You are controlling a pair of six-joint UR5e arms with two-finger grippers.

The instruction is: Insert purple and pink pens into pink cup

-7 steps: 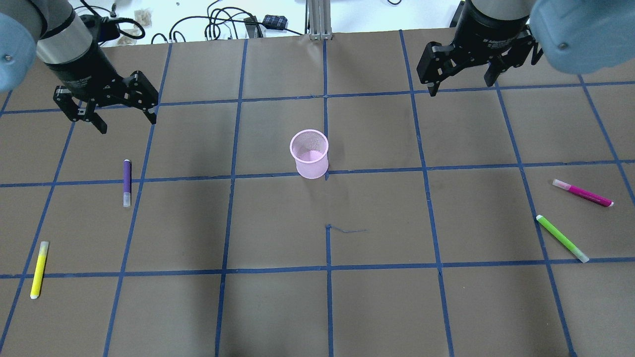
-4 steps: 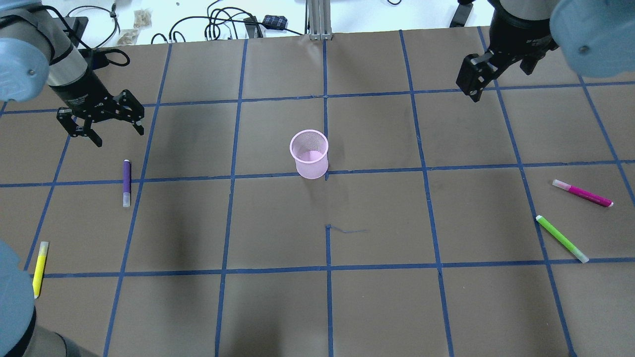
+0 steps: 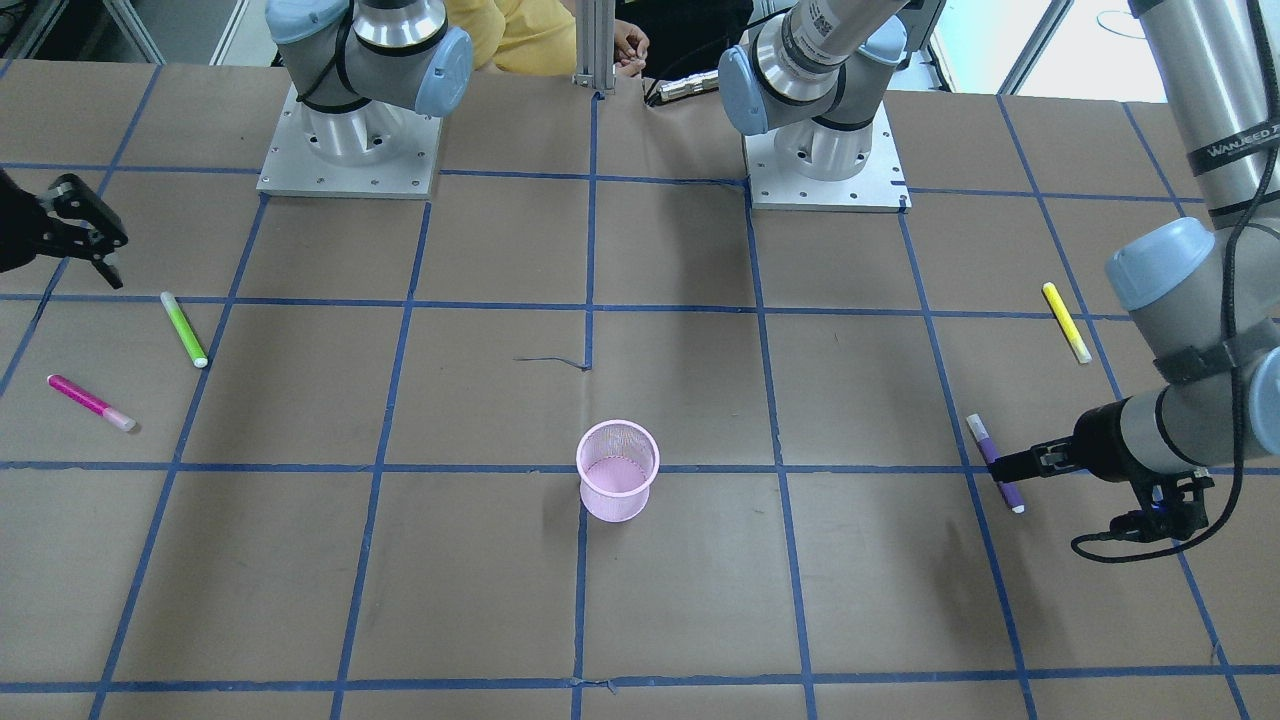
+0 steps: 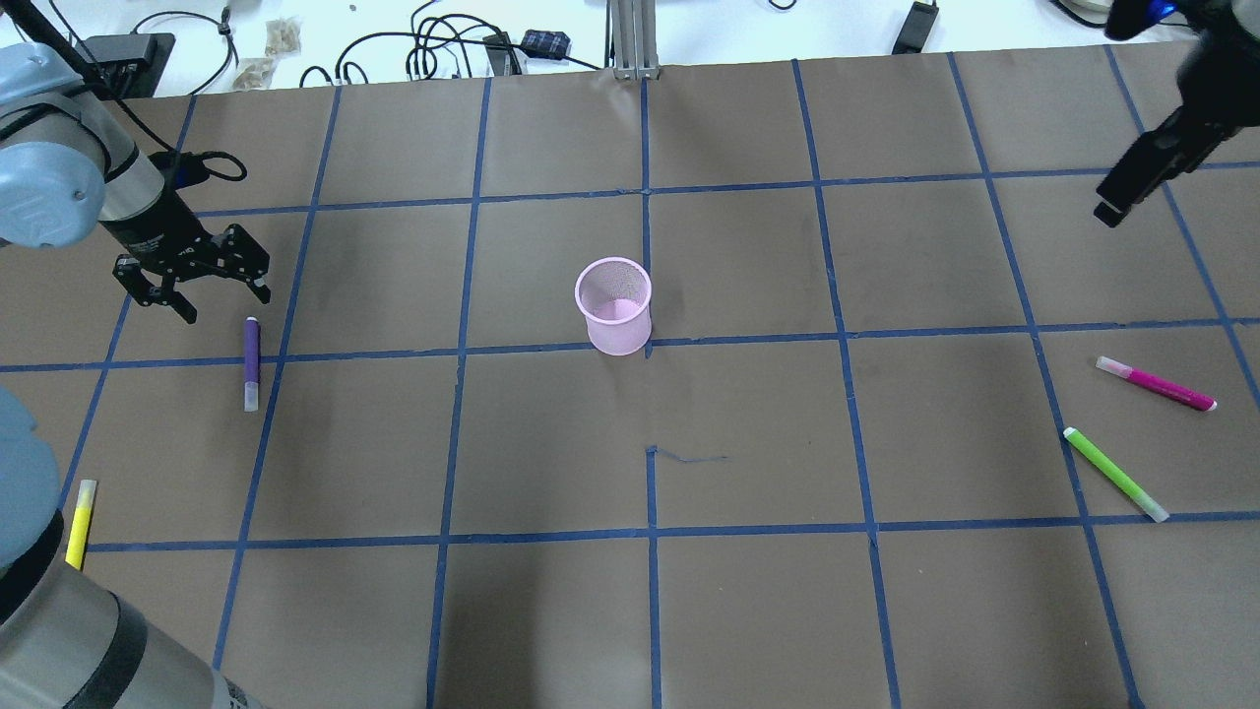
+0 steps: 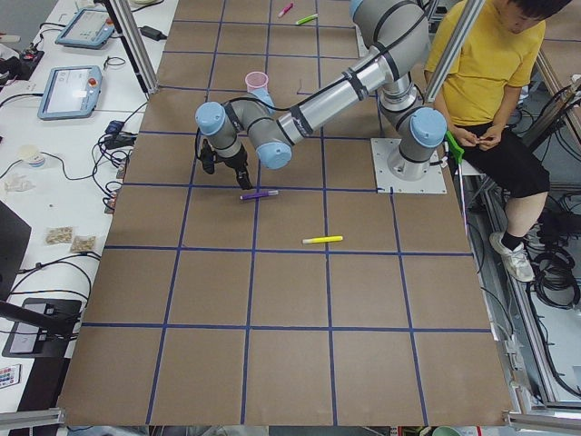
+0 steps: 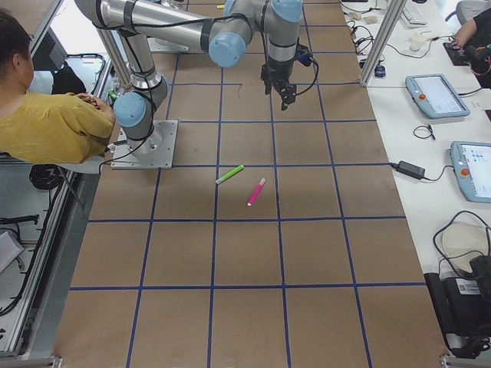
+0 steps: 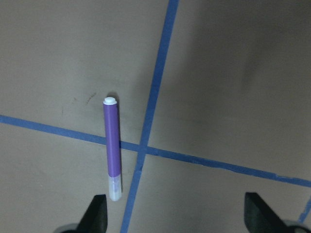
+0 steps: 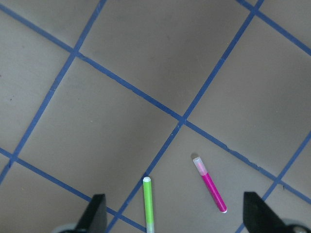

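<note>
The pink mesh cup (image 4: 613,305) stands upright mid-table, also in the front view (image 3: 617,470). The purple pen (image 4: 251,362) lies flat at the left, and the left wrist view (image 7: 112,148) shows it below my left fingers. My left gripper (image 4: 224,305) is open and empty, low, just beyond the pen's far end and apart from it. The pink pen (image 4: 1157,383) lies flat at the far right and shows in the right wrist view (image 8: 210,184). My right gripper (image 4: 1122,202) is open and empty, high above the back right, far from the pink pen.
A green pen (image 4: 1115,474) lies close to the pink pen. A yellow pen (image 4: 80,522) lies at the front left, partly behind my left arm. Cables (image 4: 423,49) lie past the table's far edge. A person in yellow (image 5: 481,73) sits behind the robot bases.
My left gripper has come down and forward toward the purple pen's far end. My right gripper has swung out to the right and turned. Pens and cup have not moved.
</note>
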